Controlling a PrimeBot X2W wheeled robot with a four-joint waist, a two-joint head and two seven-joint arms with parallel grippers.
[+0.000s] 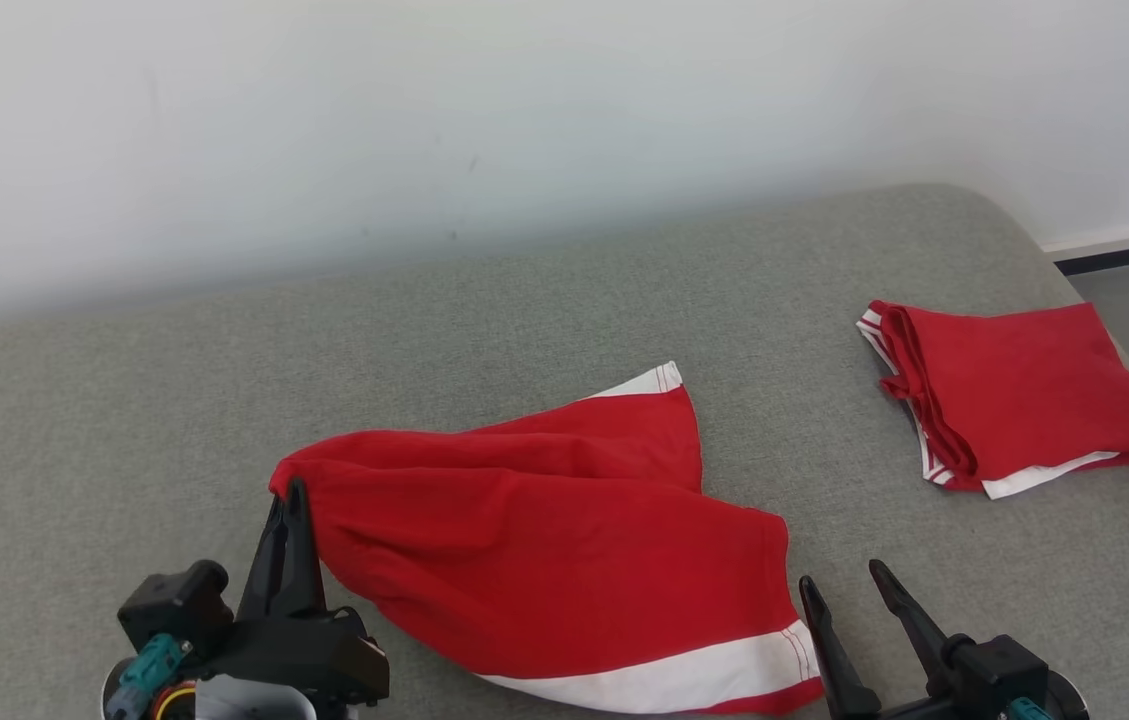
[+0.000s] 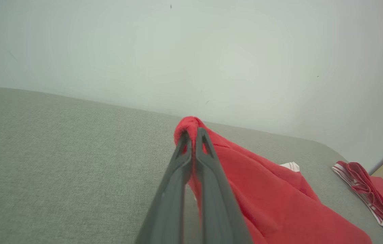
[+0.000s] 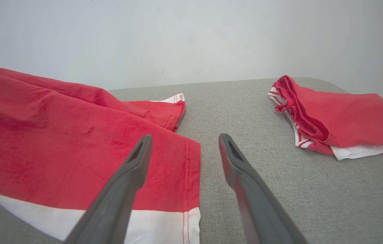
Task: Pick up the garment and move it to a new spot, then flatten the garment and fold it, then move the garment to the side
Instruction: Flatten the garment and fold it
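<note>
The garment (image 1: 544,540) near the front edge of the upholstered surface (image 1: 124,420) is bright red with a broad white hem band — thin red pinstripes cross the white. The folded garment (image 1: 1034,390) by the right edge shows the same red with white, red-striped trim; the surface is mottled grey-green, the wall (image 1: 424,120) off-white. Both the left gripper (image 1: 292,495) and right gripper (image 1: 844,577) are black with teal fittings

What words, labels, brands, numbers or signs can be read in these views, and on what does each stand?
None: there is no readable text here.
The red garment carries only white bands and thin stripes, no print.
The folded red garment likewise.
The grey cushion and the wall bear no writing.
</note>
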